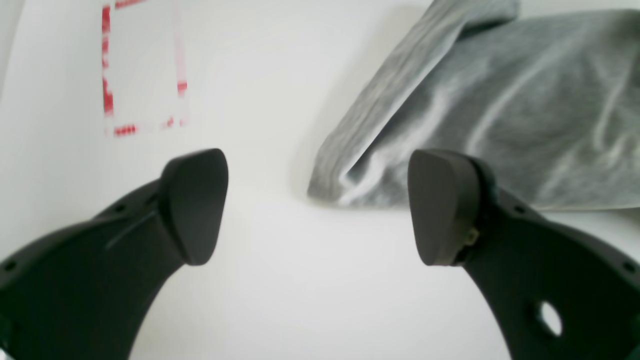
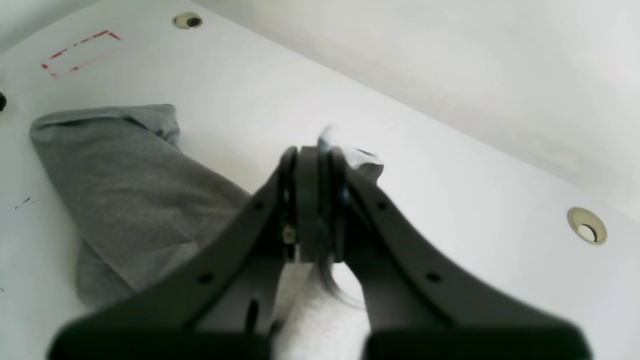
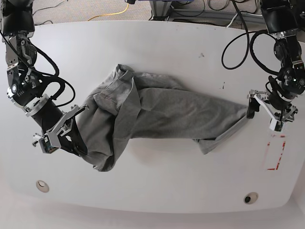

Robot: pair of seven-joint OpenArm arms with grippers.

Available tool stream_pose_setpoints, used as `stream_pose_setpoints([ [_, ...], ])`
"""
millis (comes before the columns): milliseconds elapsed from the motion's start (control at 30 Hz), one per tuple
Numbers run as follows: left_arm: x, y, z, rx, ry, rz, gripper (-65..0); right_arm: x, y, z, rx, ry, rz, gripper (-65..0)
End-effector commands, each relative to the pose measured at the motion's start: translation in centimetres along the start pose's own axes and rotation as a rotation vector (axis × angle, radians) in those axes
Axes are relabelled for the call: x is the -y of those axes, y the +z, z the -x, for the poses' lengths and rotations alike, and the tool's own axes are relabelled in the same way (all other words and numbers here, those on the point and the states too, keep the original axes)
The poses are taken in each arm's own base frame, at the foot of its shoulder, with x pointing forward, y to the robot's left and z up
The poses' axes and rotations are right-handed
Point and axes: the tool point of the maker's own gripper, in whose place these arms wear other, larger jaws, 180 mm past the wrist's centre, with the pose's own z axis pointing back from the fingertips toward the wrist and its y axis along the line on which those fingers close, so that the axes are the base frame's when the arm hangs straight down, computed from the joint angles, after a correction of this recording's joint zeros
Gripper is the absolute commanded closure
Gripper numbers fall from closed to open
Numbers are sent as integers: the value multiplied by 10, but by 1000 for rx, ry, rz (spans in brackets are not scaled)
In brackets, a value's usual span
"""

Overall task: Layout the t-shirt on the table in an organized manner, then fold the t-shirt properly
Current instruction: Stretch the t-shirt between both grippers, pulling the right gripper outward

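Base view, left to right. The right gripper (image 3: 76, 139) is held high over the table (image 3: 162, 191) on a bent arm, its dark curved fingers (image 2: 310, 200) clamped on a bunched edge of the t-shirt (image 3: 157, 114). The soft, heather-grey, creased t-shirt is spread in a rumpled band across the middle of the smooth white table. The left gripper (image 3: 268, 110) is poised beside the shirt's far end, jaws spread apart with nothing between them, near the red tape rectangle (image 3: 276, 152).
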Motion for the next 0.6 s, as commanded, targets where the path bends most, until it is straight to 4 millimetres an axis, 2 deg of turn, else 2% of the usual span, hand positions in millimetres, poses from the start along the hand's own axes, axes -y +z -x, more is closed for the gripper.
stream_pose_setpoints([
  [0,-13,-2,-7,14,12,-20,-531,4,3,-19,57,24,6,0],
  [133,-21,-14,6,-24,64,-17,-531,2,2,-18,63,14,3,0],
  [333,-25,-30,11,-3,118,-5,-531,-2,-1,-19,79,-11,0,0],
  [567,-7,-57,19,-63,124,59,-531,-4,-2,-14,56,-19,-4,0],
])
